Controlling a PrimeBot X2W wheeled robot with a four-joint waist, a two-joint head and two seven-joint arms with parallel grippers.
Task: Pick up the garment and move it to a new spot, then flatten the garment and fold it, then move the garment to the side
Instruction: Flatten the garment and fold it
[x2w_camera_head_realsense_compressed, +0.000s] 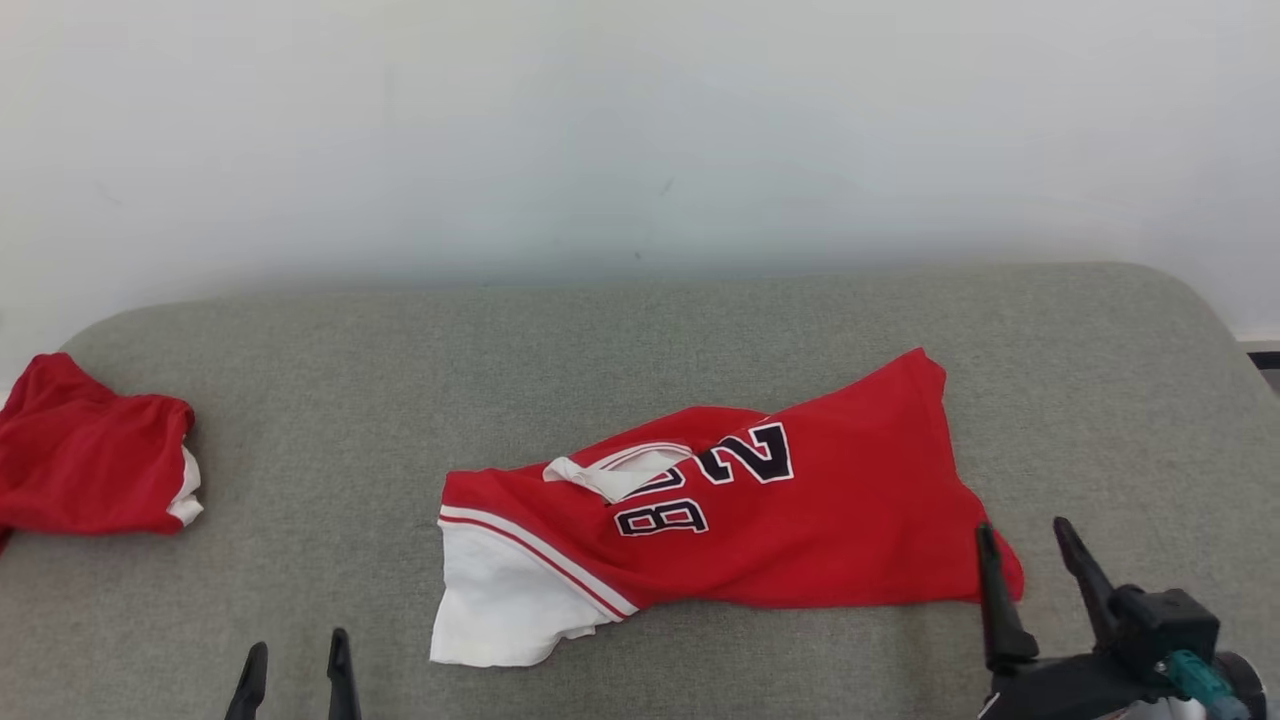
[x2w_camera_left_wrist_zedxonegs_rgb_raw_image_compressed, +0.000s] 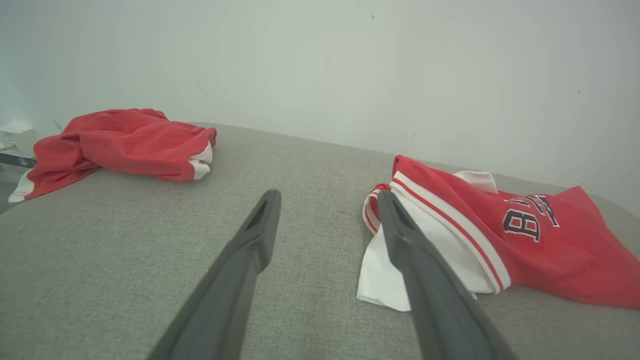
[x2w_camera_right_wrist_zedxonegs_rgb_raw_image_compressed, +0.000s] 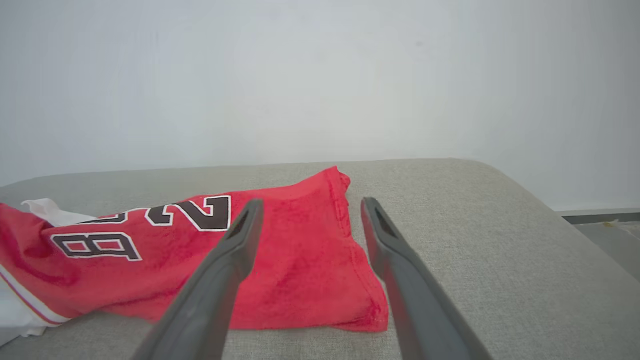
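1. While both arms hover low at the near edge, the red jersey lies crumpled on the grey upholstered surface, a little right of centre in the head view.
2. Jersey: red body. At its left end is a white panel edged with red-and-white stripes. A small white fold sits on top, beside the lettering.
3. Writing: dark characters outlined in white. A "2" reads clearly. The one in the next row could be "8" or "B". A further character is part-covered by the white fold and is not legible.
4. Right gripper: jaws open and holding nothing, fingers standing over the jersey's right-hand corner. Contact with the cloth cannot be told.
5. Left gripper: jaws open and holding nothing, over bare surface just left of the white panel.
6. A second red garment with white trim lies bunched at the far left edge, well apart from the jersey.
7. A pale wall stands behind.
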